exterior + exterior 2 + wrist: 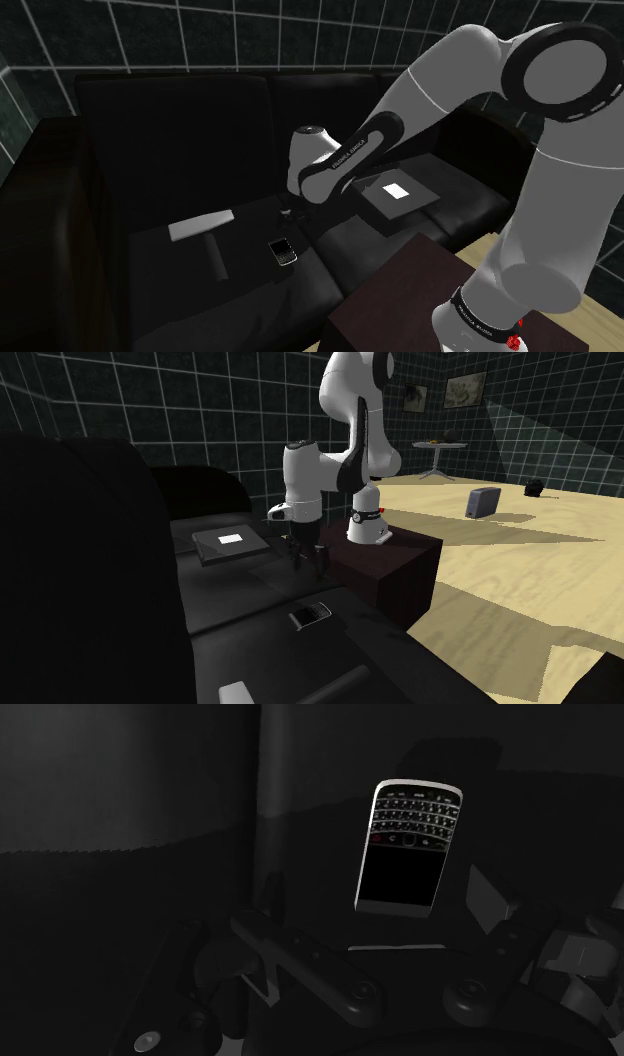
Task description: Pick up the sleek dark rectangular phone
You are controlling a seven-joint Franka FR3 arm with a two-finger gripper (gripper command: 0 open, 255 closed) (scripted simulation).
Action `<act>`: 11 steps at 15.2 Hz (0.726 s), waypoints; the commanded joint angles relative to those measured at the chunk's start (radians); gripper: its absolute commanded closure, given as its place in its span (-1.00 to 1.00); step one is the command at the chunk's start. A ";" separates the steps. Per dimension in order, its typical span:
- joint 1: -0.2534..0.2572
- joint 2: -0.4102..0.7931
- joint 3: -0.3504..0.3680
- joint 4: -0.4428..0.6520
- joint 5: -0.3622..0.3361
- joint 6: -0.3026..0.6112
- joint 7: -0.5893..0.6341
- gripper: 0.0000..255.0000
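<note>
The gripper (307, 564) hangs above the seat of the sofa (250, 642). Its two fingers stand wide apart and there is nothing between them. The phone (408, 847) lies flat on the seat with screen and keys up, a little ahead of the fingertips and lower than them, so it is not yet between the fingers.

What could go wrong: the phone is thin and rests on a soft cushion. If the fingers go too low, they may press into the cushion and tilt the phone. If they stay too high, they may close over its edges and slip. The phone also seems a bit turned against the line of the fingers, so closing without turning the hand could push it aside, toward the seam between the cushions.

Writing: the keys carry small signs that I cannot read. The arm (350, 160) has small lettering, too small to be sure of. On the other side of the gripper from the phone, a flat dark box (397, 192) has a white label with nothing written
</note>
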 commanded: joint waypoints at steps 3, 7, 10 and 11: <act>0.033 0.163 -0.011 0.111 -0.029 0.048 0.054 -1.00; 0.054 0.255 -0.023 0.165 -0.043 0.085 0.075 -1.00; 0.060 0.294 -0.031 0.174 -0.051 0.114 0.079 -1.00; 0.062 0.307 -0.033 0.178 -0.053 0.124 0.081 -1.00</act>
